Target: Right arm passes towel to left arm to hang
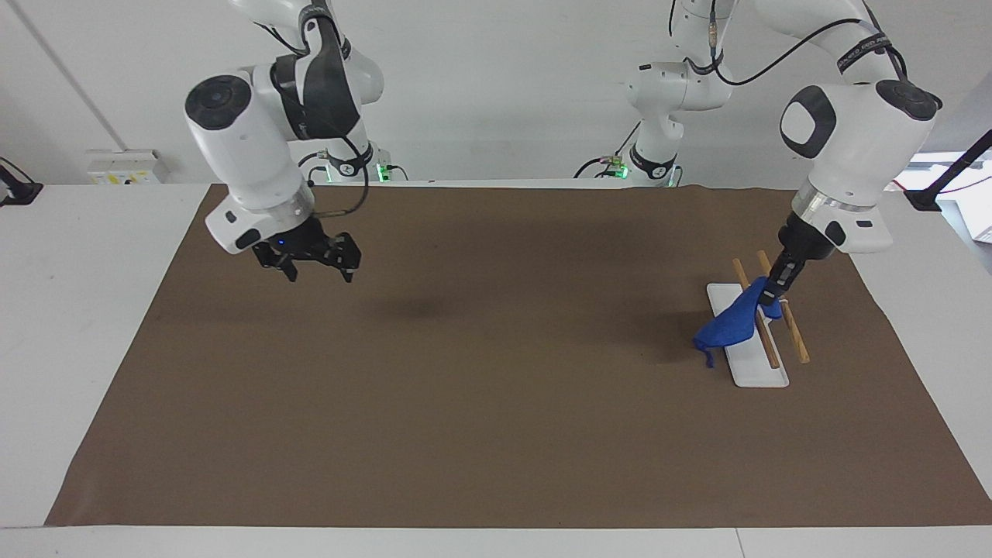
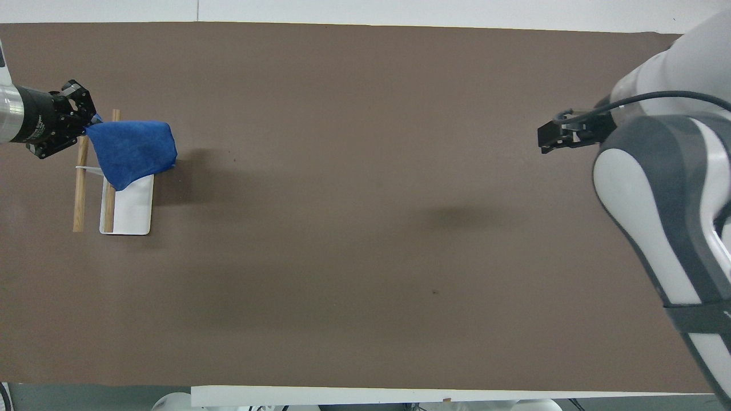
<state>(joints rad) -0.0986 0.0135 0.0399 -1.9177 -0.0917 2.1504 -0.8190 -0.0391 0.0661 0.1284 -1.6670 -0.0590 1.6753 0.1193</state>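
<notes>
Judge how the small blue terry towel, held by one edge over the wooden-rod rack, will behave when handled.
The small blue terry towel sags in folds below the left gripper, so it is probably floppy. Pinched at one edge only, it seems light. Trailing over one rod of the white-based wooden-rod rack, it could slide off if released unevenly.
</notes>
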